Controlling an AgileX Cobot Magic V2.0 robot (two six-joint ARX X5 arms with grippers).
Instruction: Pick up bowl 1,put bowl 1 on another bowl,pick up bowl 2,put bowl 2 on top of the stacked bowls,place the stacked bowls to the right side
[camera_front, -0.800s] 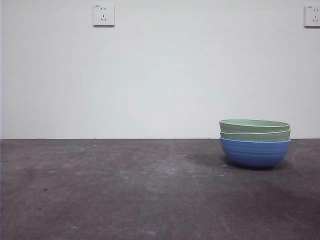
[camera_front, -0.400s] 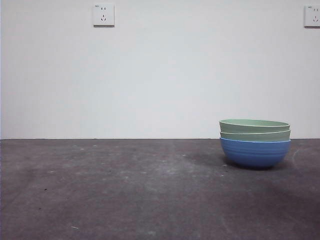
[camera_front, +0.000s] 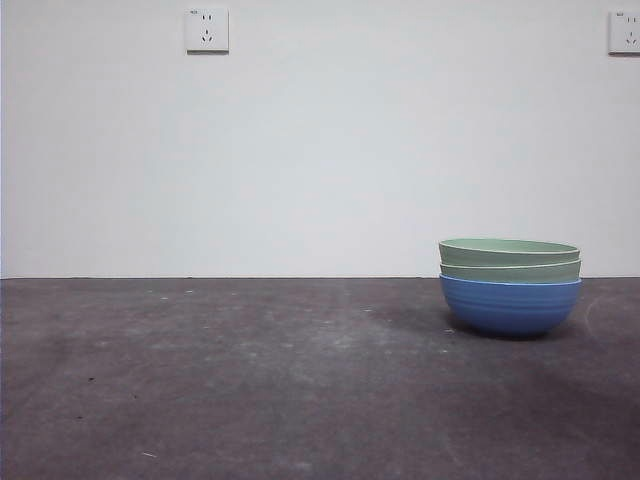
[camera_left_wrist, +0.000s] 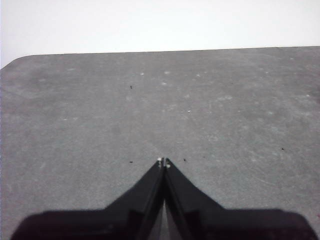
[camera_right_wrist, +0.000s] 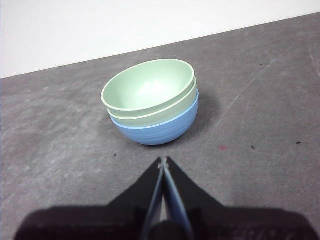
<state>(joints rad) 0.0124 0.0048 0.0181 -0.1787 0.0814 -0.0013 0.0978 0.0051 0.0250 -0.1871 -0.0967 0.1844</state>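
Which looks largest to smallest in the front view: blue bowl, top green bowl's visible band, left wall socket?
1. blue bowl
2. top green bowl: only its rim band shows
3. left wall socket, though it sits farther from the camera

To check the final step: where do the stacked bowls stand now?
In the front view the stacked bowls stand on the table's right side, near the wall; the shut right gripper is nearby, apart from them.

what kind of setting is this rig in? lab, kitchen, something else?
Most likely a lab or test bench, not a kitchen. A bare dark grey table stands against a plain white wall with only power sockets on it, and the stacked bowls are the sole props.
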